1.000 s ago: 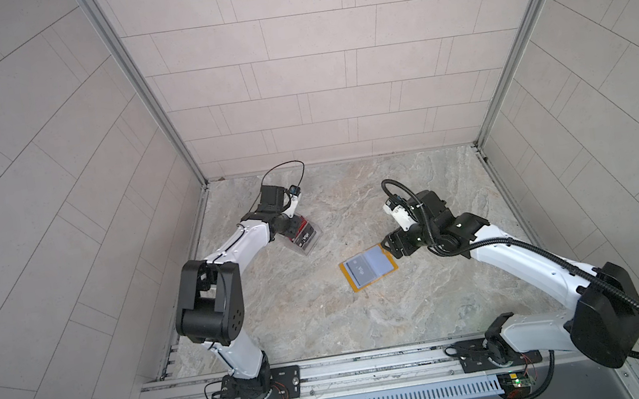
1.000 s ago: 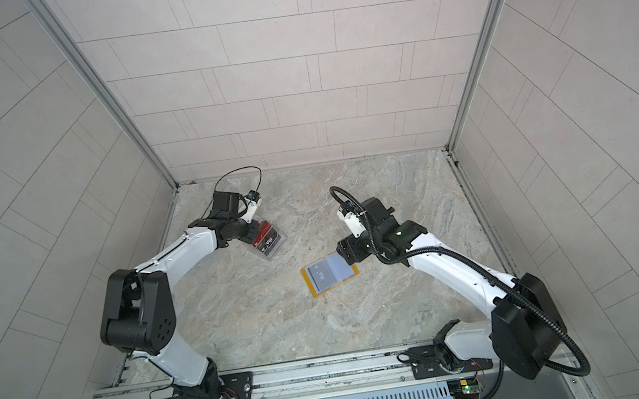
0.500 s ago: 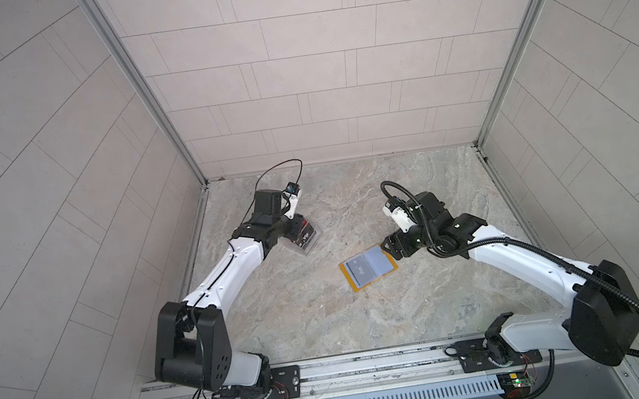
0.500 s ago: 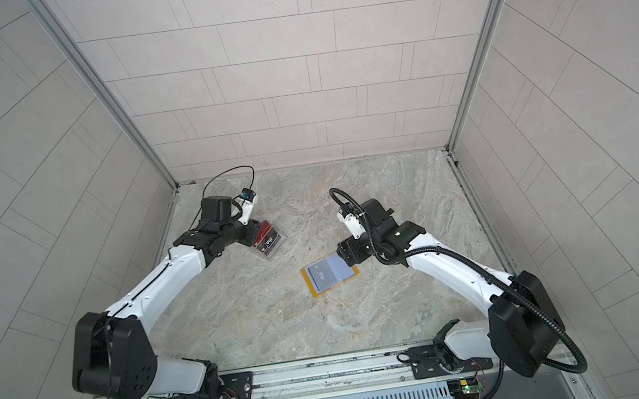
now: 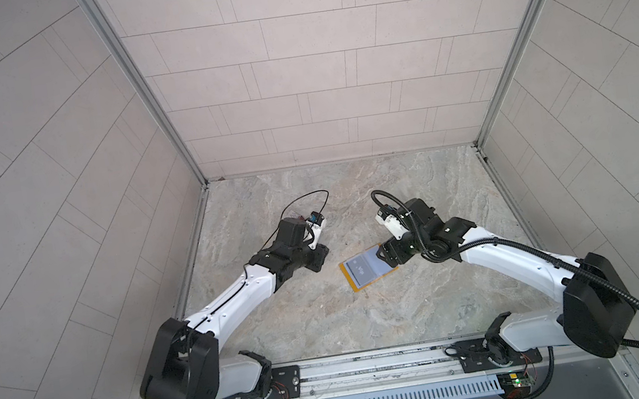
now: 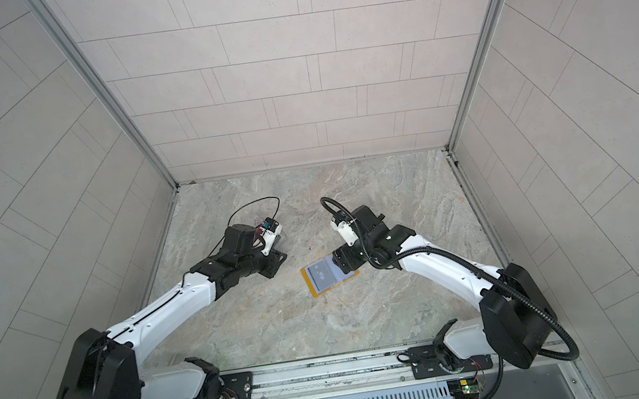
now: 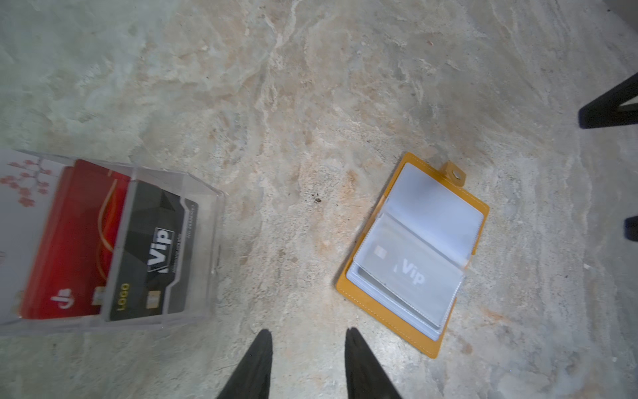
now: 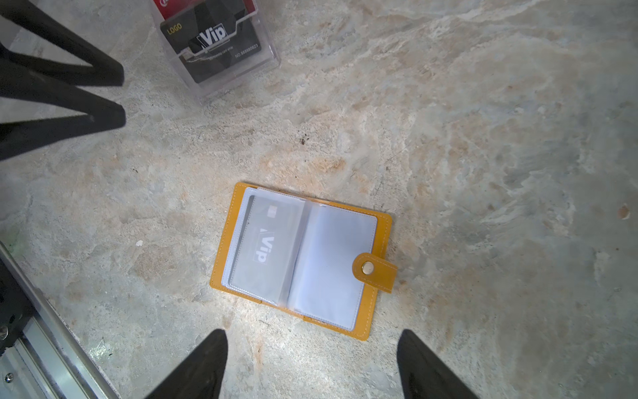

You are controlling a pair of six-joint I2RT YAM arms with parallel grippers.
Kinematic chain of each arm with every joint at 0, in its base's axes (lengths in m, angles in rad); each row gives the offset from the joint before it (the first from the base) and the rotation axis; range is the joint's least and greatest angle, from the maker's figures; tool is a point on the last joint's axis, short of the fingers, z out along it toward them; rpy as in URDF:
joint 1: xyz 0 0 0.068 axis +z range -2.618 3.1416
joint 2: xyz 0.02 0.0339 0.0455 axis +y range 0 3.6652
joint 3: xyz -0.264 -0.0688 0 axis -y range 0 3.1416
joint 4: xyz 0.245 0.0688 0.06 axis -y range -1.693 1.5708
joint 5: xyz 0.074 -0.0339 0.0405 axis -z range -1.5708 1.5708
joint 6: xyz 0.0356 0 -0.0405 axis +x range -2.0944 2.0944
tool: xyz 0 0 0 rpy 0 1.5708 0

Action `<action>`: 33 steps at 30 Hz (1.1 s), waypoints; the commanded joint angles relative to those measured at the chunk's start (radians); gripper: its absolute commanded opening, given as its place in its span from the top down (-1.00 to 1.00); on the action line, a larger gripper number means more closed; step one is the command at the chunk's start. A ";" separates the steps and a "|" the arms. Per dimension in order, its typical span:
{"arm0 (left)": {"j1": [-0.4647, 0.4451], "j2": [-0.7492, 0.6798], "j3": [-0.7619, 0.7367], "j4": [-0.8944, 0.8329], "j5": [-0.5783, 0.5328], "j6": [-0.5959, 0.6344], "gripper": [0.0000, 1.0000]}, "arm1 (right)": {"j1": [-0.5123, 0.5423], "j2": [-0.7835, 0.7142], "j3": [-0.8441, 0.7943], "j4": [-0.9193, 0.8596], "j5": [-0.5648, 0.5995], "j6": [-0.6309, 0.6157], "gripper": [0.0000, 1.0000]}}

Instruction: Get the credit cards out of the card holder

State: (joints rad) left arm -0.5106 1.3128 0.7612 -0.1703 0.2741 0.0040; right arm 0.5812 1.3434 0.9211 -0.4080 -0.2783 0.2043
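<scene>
My right gripper (image 8: 312,334) hangs wide open and empty just over the mustard card holder (image 8: 303,262). The holder lies spread open on the marble table (image 8: 483,138), with a grey Vip card (image 8: 266,245) in its top clear sleeve. My left gripper (image 7: 307,333) is parted too and holds nothing, aimed between the holder and the clear plastic box (image 7: 207,248). I'd pin the snap-tab side with the right fingers, then slide the card out along its sleeve rather than lifting it, so the booklet doesn't follow.

"Vip" on sleeved card (image 8: 266,248), black card (image 8: 214,45)
</scene>
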 commanded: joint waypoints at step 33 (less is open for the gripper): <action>-0.125 0.324 -0.056 0.315 0.002 -0.208 1.00 | 0.094 0.139 -0.115 0.277 0.086 0.107 -0.49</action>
State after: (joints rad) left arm -0.6308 1.6291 0.7120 0.1234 0.3119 -0.1871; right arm 0.6601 1.4723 0.8093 -0.1726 -0.2134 0.3046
